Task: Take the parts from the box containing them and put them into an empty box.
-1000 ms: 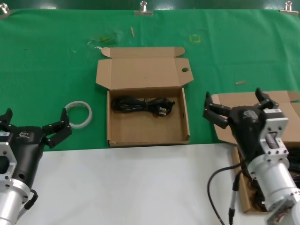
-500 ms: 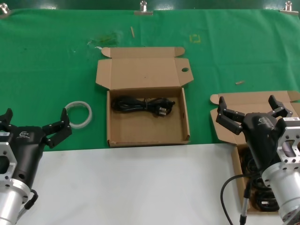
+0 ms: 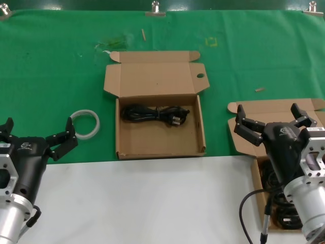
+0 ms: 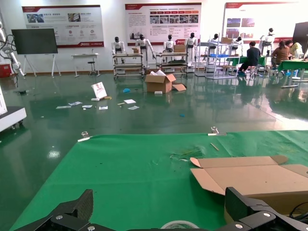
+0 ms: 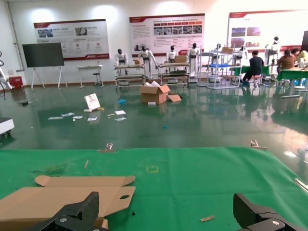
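Head view: cable (image 3: 155, 114) in holed-lid box (image 3: 160, 133) | wrist views: hidden | right pincer (image 3: 271, 120) wide | left pincer (image 3: 36, 135) wide

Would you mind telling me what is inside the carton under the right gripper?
Black cables show inside the right-hand carton, below the open right gripper. The arm covers most of the interior, so their number cannot be told.
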You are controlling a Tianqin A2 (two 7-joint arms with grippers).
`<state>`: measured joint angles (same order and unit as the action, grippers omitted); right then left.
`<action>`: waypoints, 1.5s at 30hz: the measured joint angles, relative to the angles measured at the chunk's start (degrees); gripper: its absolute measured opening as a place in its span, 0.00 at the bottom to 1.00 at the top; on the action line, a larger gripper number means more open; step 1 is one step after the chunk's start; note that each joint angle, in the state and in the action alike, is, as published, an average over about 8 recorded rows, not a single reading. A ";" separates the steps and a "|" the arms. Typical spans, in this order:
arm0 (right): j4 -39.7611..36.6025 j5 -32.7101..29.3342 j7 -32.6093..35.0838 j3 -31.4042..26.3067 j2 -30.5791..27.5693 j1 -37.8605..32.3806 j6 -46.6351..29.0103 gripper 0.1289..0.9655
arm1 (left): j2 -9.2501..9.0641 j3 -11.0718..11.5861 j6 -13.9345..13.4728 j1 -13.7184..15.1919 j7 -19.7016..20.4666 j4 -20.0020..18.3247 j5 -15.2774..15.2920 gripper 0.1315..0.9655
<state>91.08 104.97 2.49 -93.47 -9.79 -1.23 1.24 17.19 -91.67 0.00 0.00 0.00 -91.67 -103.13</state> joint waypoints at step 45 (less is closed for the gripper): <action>0.00 0.00 0.00 0.00 0.00 0.00 0.00 1.00 | 0.00 0.00 0.00 0.00 0.00 0.00 0.00 1.00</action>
<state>91.08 104.97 2.49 -93.47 -9.79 -1.23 1.24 17.19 -91.67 0.00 0.00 0.00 -91.67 -103.13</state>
